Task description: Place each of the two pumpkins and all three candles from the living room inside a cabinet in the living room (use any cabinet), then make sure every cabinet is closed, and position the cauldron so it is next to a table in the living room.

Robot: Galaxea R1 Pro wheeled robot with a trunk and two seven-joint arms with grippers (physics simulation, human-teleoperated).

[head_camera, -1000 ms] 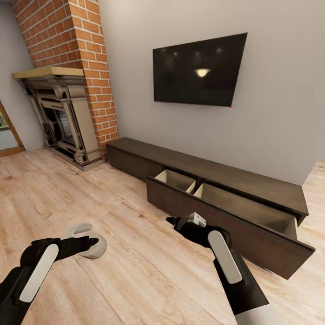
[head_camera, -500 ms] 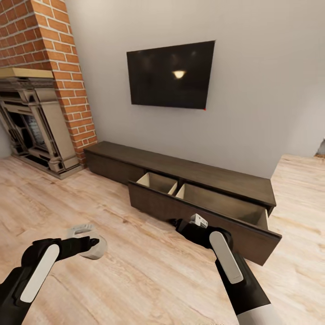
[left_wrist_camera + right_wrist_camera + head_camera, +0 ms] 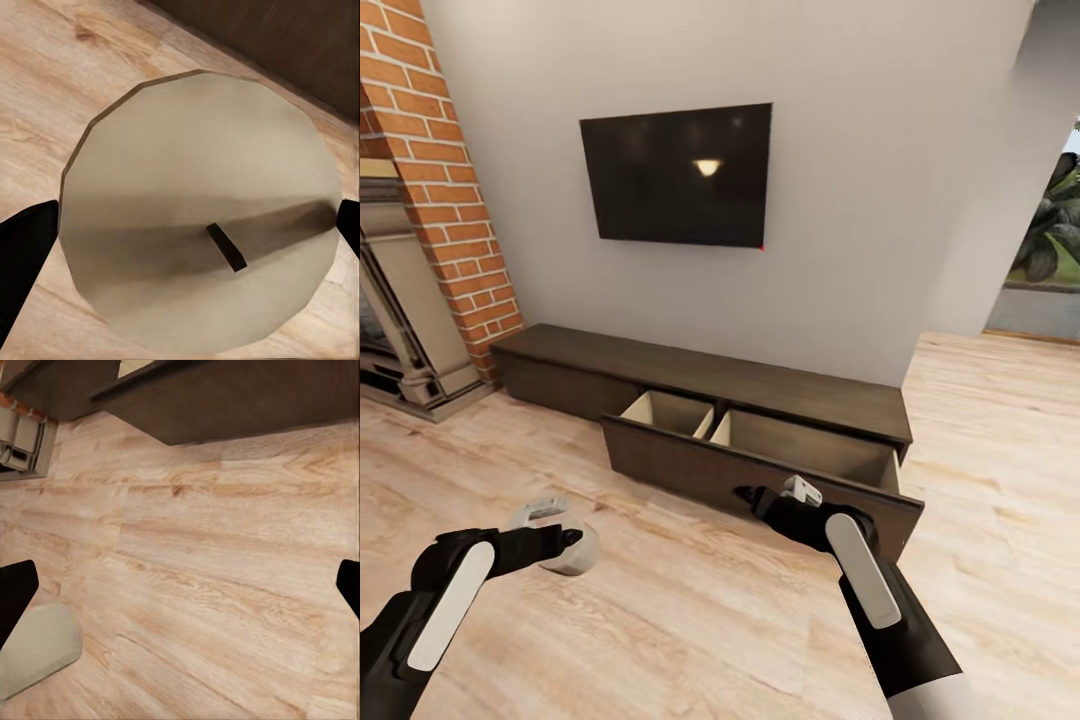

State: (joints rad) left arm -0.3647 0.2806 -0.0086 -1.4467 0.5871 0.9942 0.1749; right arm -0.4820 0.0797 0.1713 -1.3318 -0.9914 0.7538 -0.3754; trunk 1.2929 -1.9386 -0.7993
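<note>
One candle (image 3: 199,247): clamped between left gripper (image 3: 565,537) fingers.
Right gripper (image 3: 745,493): fingers spread, empty, over floor (image 3: 690,610).
Cabinet (image 3: 760,385): drawer (image 3: 760,478) pulled out.

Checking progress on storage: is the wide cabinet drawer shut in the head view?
No, the drawer of the cabinet stands pulled out over the floor, with its pale inner compartments showing from above.

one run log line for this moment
left gripper: shut on candle | right gripper: open | cabinet drawer: open | robot facing cabinet
</note>
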